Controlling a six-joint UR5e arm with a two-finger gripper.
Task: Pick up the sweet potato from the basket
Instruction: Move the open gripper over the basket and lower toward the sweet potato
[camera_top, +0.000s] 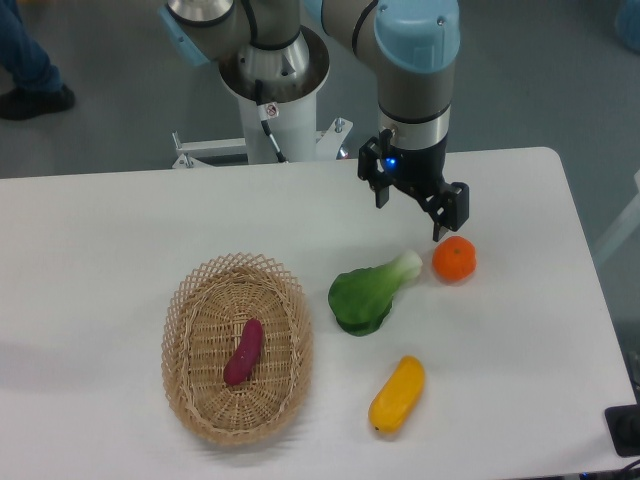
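Note:
The sweet potato (244, 352), a small magenta-purple tuber, lies inside the oval wicker basket (190, 303) at the front left of the table. My gripper (410, 218) hangs well to the right and behind the basket, above the table near the orange. Its two dark fingers stand apart with nothing between them, so it is open.
An orange (455, 259) sits just below and right of the gripper. A green leafy vegetable (368, 295) lies between the basket and the orange. A yellow oblong vegetable (397, 395) rests near the front edge. The arm's white base (273, 110) stands behind the table.

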